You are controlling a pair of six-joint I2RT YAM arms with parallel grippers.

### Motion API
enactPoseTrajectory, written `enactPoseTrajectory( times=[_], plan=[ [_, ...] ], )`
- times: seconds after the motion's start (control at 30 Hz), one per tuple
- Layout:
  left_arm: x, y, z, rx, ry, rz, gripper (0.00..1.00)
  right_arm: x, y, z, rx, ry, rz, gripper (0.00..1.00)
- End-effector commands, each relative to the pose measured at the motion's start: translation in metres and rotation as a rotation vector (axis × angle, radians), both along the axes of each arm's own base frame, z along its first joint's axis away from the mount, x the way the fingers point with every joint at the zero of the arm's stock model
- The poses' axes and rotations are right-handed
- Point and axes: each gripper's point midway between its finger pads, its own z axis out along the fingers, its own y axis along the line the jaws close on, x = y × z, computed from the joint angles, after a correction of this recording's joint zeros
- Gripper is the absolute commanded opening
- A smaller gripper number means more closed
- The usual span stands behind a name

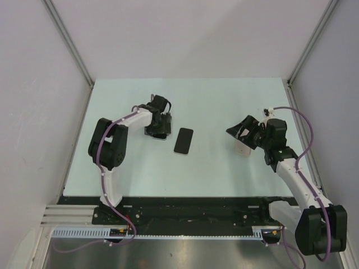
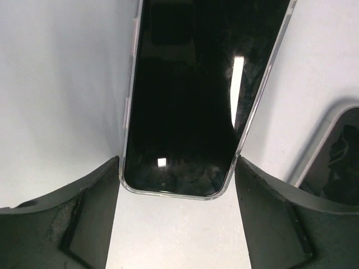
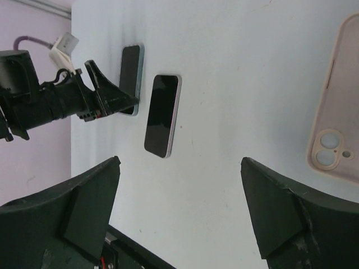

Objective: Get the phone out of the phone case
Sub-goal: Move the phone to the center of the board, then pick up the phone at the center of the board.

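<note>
A black-screened phone (image 2: 190,95) in a clear phone case (image 2: 128,112) lies flat on the table. My left gripper (image 2: 178,159) is shut on its near end, one fingertip against each long edge. From above, that gripper (image 1: 160,128) covers most of the phone (image 1: 159,135). From the right wrist, the same phone (image 3: 130,61) shows past the left gripper's fingers (image 3: 109,92). My right gripper (image 3: 179,159) hangs open over the beige case with nothing between its fingers, at the right of the overhead view (image 1: 242,134).
A second dark phone (image 1: 183,140) with a pale lilac rim (image 3: 162,115) lies just right of the gripped one, its corner showing in the left wrist view (image 2: 336,157). An empty beige case (image 3: 336,106) with camera holes (image 1: 243,150) lies below the right gripper.
</note>
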Motion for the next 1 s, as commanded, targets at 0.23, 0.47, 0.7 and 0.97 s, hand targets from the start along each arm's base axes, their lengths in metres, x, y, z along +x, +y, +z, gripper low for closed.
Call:
enactPoseTrajectory(
  times=[0.23,0.47,0.7,0.97],
  plan=[
    [-0.015,-0.020,0.009,-0.015,-0.035,-0.098,0.83,-0.035,0.022,0.002,-0.105,0.028,0.052,0.92],
    [0.002,-0.006,0.010,0.133,0.006,-0.176,0.94,-0.050,0.033,-0.005,-0.158,0.060,0.114,0.90],
    [0.004,-0.026,-0.010,0.041,0.081,-0.262,0.88,-0.048,0.052,-0.013,-0.350,0.084,0.106,0.89],
    [-0.011,-0.045,-0.013,-0.148,0.108,-0.236,0.71,-0.032,0.111,-0.041,-0.540,0.143,0.155,0.90]
  ],
)
